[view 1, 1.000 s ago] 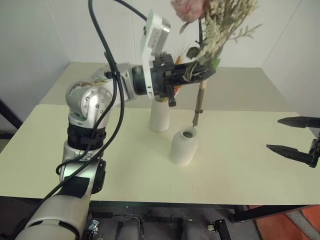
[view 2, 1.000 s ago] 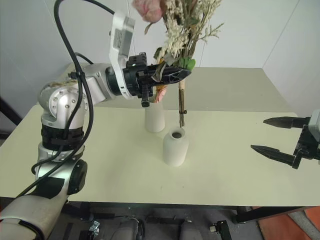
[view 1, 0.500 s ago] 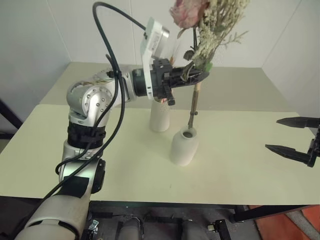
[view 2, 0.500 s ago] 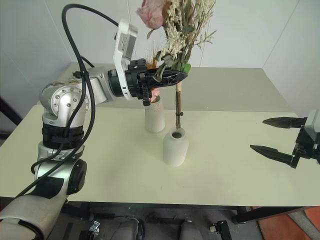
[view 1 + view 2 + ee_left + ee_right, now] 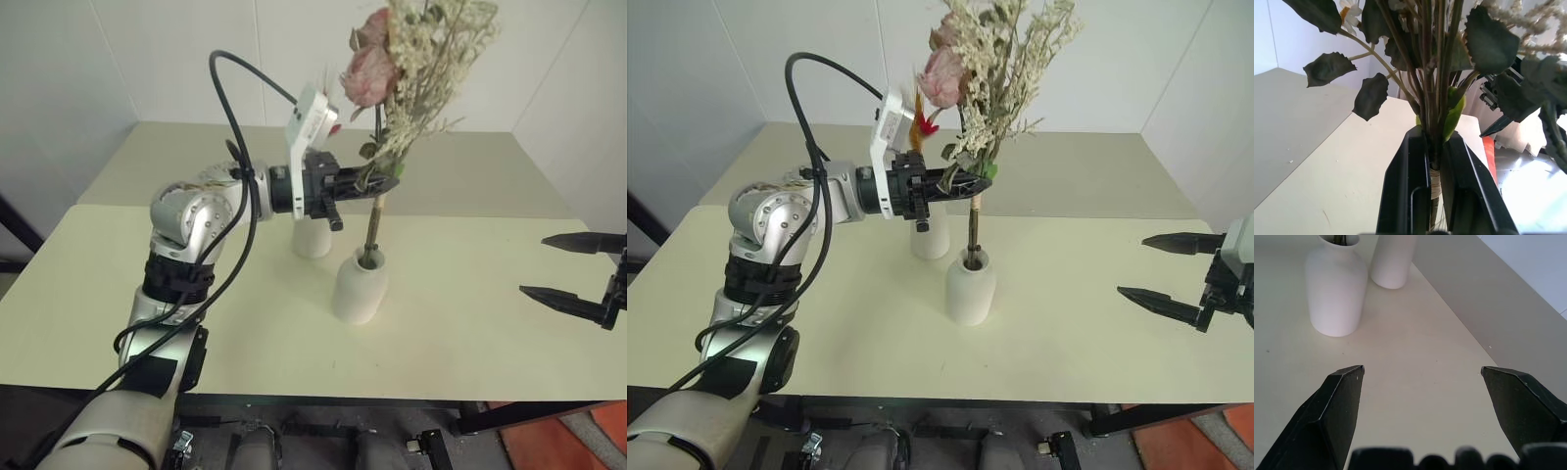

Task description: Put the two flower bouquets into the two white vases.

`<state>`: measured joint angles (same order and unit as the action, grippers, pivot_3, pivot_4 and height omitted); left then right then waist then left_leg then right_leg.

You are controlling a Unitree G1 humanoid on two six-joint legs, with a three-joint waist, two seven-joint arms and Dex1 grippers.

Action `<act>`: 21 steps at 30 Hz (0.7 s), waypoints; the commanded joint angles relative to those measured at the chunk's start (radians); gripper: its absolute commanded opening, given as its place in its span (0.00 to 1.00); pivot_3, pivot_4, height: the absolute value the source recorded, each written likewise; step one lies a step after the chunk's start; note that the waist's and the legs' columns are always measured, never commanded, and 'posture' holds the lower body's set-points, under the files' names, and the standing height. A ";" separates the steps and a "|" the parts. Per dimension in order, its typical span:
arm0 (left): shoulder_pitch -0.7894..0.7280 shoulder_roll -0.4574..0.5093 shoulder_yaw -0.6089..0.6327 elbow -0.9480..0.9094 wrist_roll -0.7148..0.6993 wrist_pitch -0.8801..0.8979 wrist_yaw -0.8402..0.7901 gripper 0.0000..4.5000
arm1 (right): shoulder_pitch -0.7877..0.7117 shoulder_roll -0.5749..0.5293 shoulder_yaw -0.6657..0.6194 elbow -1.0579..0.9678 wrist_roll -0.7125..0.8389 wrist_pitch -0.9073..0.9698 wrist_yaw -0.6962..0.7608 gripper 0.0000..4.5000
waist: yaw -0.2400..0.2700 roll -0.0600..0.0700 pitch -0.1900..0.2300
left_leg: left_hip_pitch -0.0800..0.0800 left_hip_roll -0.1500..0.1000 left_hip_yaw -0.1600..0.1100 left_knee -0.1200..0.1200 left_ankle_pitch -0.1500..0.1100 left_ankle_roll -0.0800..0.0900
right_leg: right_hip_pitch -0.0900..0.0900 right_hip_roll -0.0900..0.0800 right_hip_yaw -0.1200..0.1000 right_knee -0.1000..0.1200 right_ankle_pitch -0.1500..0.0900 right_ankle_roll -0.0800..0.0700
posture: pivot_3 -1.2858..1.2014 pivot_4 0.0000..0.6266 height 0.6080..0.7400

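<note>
No legible text, label, brand, number or sign on anything here.

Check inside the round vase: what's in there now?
The rose bouquet's stems enter the round vase's narrow neck, with the left end effector shut on them above. How deep they reach is hidden by the vase wall.

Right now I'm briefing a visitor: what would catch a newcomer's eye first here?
The tall rose bouquet, clamped by its stems in the left pincer, with the stem ends in the mouth of the round white vase mid-table. Behind it stands the taller vase; the right pincer hangs open at the table's right edge.
</note>
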<state>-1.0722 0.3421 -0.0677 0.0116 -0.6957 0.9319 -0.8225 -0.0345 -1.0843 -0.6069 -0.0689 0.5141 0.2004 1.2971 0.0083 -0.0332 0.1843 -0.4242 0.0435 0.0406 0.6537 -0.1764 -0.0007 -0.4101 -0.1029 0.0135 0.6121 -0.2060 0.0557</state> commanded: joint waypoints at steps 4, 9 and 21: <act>0.031 0.010 -0.031 -0.058 0.040 -0.072 -0.045 0.02 | -0.005 0.003 -0.025 -0.009 0.002 -0.024 -0.009 1.00 | 0.000 0.000 0.000 | 0.000 0.000 0.000 0.000 0.000 0.000 | 0.000 0.000 0.000 0.000 0.000 0.000 | 0.52 0.24 1.00; 0.072 0.027 -0.059 -0.098 0.065 -0.119 -0.085 0.02 | -0.005 0.003 -0.027 -0.007 -0.001 -0.026 -0.009 1.00 | 0.001 0.000 0.000 | 0.000 0.000 0.000 0.000 0.000 0.000 | 0.000 0.000 0.000 0.000 0.000 0.000 | 0.52 0.24 1.00; 0.118 0.060 -0.002 -0.132 0.026 -0.172 -0.180 0.51 | -0.003 -0.001 -0.040 0.000 0.011 -0.024 0.007 1.00 | 0.000 0.000 0.000 | 0.000 0.000 0.000 0.000 0.000 0.000 | 0.000 0.000 0.000 0.000 0.000 0.000 | 0.52 0.24 1.00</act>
<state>-0.9521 0.3921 -0.1029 -0.0781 -0.6481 0.7836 -0.9802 -0.0317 -1.0779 -0.6072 -0.0685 0.5132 0.1969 1.3027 0.0081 -0.0331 0.1842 -0.4240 0.0436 0.0406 0.6537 -0.1765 -0.0006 -0.4101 -0.1029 0.0136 0.6123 -0.2060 0.0555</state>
